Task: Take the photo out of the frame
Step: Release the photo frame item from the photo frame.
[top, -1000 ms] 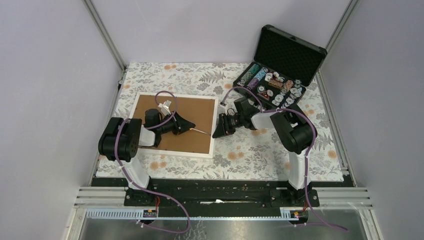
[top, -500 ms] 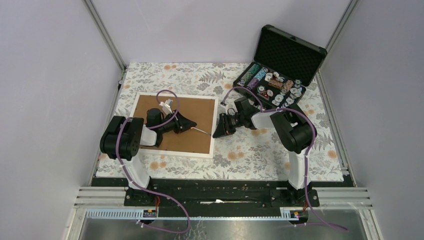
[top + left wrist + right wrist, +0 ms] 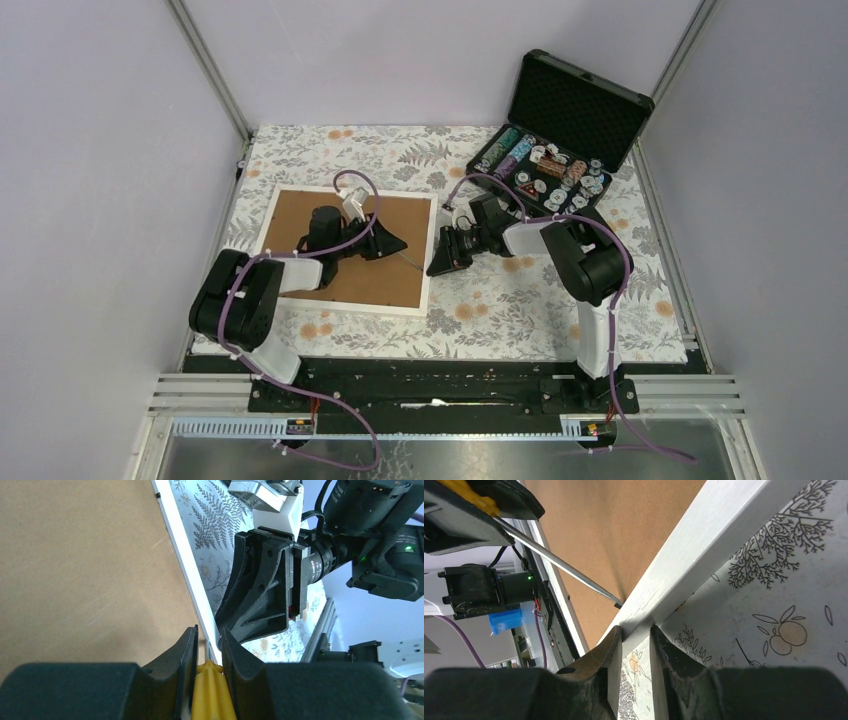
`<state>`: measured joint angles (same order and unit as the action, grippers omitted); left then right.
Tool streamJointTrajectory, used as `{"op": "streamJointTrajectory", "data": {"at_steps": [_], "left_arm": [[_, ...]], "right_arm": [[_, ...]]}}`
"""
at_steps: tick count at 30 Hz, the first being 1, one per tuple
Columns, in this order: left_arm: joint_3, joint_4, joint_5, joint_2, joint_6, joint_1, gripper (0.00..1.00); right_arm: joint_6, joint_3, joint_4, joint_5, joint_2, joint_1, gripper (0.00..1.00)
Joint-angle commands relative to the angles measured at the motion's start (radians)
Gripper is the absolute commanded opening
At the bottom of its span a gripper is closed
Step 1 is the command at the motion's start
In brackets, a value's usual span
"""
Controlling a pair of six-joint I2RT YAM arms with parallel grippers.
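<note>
Bright, even light — wrist foregrounds blurred

Lab test cell: aluminium-profile enclosure [image 3: 208, 68]

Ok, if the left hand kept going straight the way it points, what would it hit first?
Probably the frame's white border: the screwdriver the left hand grips leads, with its tip at the border's inner edge. The right hand sits just beyond.
</note>
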<state>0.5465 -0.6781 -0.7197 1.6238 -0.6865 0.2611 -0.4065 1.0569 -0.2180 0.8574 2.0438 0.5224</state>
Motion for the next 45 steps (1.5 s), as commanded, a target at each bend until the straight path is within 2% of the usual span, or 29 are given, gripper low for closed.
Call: {"op": "streamJointTrajectory", "data": {"at_steps": [1, 6, 10, 16, 20, 30, 45], "left_arm": [[0.044, 0.327, -0.193, -0.008, 0.034, 0.156, 0.00], [0.106, 0.539, -0.158, -0.031, 0.079, 0.191, 0.00], [0.130, 0.634, -0.113, -0.089, 0.039, 0.233, 0.00], [0.139, 0.643, -0.042, -0.157, -0.135, 0.330, 0.00], [0.170, 0.635, -0.002, -0.168, -0.178, 0.399, 0.00], [0.287, 0.602, 0.034, -0.136, -0.182, 0.553, 0.00], [0.441, 0.720, 0.120, -0.041, -0.183, 0.692, 0.00]], "right_arm": [[0.057, 0.016, -0.009, -0.165, 0.070, 0.031, 0.28], [0.060, 0.022, -0.001, -0.170, 0.080, 0.031, 0.28], [0.052, 0.031, 0.000, -0.173, 0.091, 0.031, 0.27], [0.040, 0.044, 0.000, -0.183, 0.099, 0.031, 0.27], [0.039, 0.040, 0.000, -0.193, 0.093, 0.031, 0.27], [0.035, 0.040, 0.000, -0.200, 0.087, 0.031, 0.27], [0.012, 0.067, 0.000, -0.208, 0.111, 0.030, 0.27]]}}
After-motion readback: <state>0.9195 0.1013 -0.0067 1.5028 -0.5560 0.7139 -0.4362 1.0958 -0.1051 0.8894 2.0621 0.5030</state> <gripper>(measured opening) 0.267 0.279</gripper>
